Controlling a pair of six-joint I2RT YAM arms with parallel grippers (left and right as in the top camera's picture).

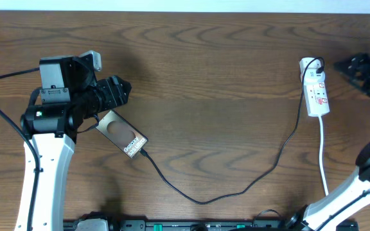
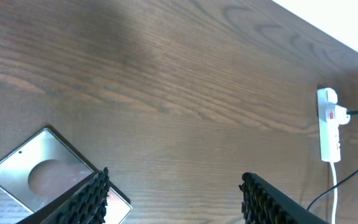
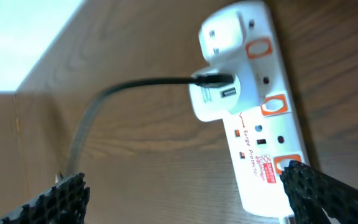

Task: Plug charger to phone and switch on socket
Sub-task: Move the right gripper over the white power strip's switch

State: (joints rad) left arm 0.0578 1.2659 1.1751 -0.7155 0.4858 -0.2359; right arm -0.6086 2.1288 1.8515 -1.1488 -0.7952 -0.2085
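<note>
table point(image 1: 223, 77): brown wood grain, pale wall beyond the far edge.
socket point(image 1: 315, 90): white strip, red switches, far right; white adapter point(image 3: 219, 93) plugged in.
phone point(image 1: 123, 133): flat at left, angled.
charger point(image 3: 148, 81): cable runs from the adapter, loops across to the phone's lower end.
left gripper point(image 2: 176, 193): wide, empty, by the phone's edge.
right gripper point(image 3: 188, 199): wide, empty, right of the socket.

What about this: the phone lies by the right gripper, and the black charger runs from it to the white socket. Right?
One slip: the phone lies by the left gripper, as the overhead view shows. The charger does reach the socket.
</note>
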